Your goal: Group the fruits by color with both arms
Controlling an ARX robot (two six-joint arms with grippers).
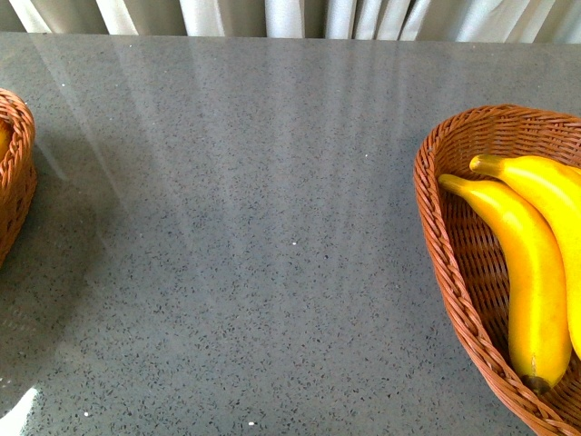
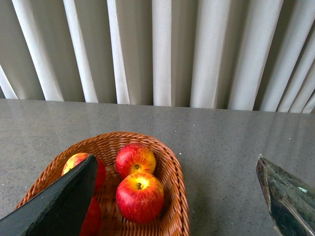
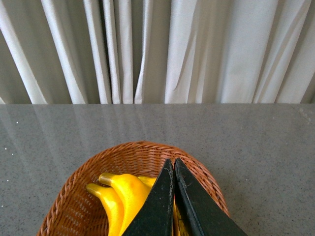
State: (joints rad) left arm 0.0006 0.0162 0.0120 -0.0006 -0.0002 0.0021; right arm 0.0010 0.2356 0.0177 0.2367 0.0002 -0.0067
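Left basket: a brown woven wicker basket (image 1: 16,173) sits at the far left edge of the grey speckled counter (image 1: 245,236); the front view shows only a bit of its rim.
Apples: four round red apples with yellow streaks lie inside this basket in the left wrist view. One apple (image 2: 140,196) is in front, one apple (image 2: 135,159) is just behind it and touching it, and two apples are partly hidden behind a black finger.
Left end effector (image 2: 177,196): its two fingers are far apart and hold nothing. It hangs over the apple basket (image 2: 174,187).
Middle: bare grey counter, with white curtains (image 2: 162,49) behind it.
Right basket: a second brown woven wicker basket (image 1: 454,245) sits at the right edge of the counter.
Bananas: at least three long glossy yellow bananas lie side by side in it, touching. One banana (image 1: 526,272) is nearer the middle, the other bananas are further right.
Right end effector (image 3: 173,184): its two black fingers are pressed together with nothing between them. It hangs over the bananas.
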